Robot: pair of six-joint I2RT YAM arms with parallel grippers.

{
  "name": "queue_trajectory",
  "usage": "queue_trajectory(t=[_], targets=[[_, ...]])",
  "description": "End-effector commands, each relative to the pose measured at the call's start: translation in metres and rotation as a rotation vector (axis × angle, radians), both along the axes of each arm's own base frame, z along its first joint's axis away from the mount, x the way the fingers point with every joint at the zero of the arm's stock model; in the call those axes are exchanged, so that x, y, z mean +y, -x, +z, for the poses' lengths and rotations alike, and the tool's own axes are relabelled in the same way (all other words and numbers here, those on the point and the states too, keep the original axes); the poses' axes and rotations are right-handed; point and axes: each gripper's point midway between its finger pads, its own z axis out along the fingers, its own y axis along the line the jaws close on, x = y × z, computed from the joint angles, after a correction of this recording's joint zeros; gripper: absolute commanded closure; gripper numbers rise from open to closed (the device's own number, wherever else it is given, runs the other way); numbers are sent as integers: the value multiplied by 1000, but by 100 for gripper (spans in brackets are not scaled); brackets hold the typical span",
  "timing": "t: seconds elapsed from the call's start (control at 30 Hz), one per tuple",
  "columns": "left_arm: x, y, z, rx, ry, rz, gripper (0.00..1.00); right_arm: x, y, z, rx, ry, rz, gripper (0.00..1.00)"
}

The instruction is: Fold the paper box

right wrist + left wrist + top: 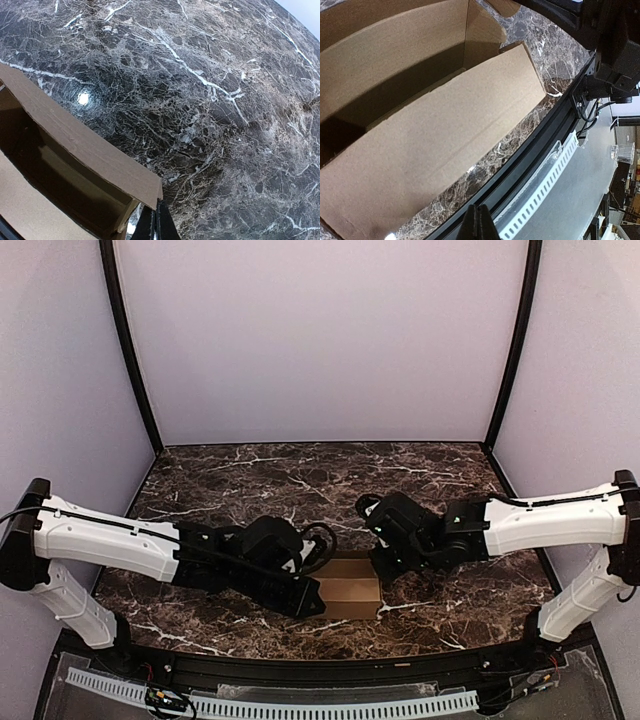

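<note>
The paper box (350, 590) is a brown cardboard carton, partly formed, lying on the marble table between my two grippers. In the left wrist view the paper box (435, 125) shows an open trough with a wide flap lying flat toward the table's near edge. My left gripper (479, 223) is shut and empty, apart from the flap, over the table's near edge. In the top view the left gripper (312, 602) sits at the box's left side. My right gripper (157, 225) is shut, its tips just below a corner of the box's wall (95, 160). In the top view the right gripper (383, 565) sits at the box's right end.
The dark marble table (300, 480) is enclosed by white walls with black corner posts. A black rail and a white slotted cable channel (545, 180) run along the near edge. The right arm's base (615, 55) stands at that edge.
</note>
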Motion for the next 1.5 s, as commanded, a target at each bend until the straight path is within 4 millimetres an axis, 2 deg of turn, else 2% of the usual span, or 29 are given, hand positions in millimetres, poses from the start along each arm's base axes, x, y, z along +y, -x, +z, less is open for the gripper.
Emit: queue_trajectory(t=[0.0, 0.37, 0.67, 1.0, 1.2, 1.47], targets=[[0, -5, -9, -27, -13, 25, 99, 6, 0, 12, -15, -25, -8, 100], [2, -24, -30, -95, -69, 95, 99, 10, 8, 19, -2, -54, 11, 100], [0, -42, -20, -184, -70, 136, 99, 21, 19, 23, 15, -85, 36, 100], [2, -59, -22, -282, -122, 157, 99, 27, 26, 29, 17, -95, 53, 100], [-2, -69, -14, -319, -122, 157, 99, 29, 29, 18, 43, -77, 51, 100], [1, -91, -5, -358, -124, 160, 99, 26, 29, 6, 65, -71, 26, 100]])
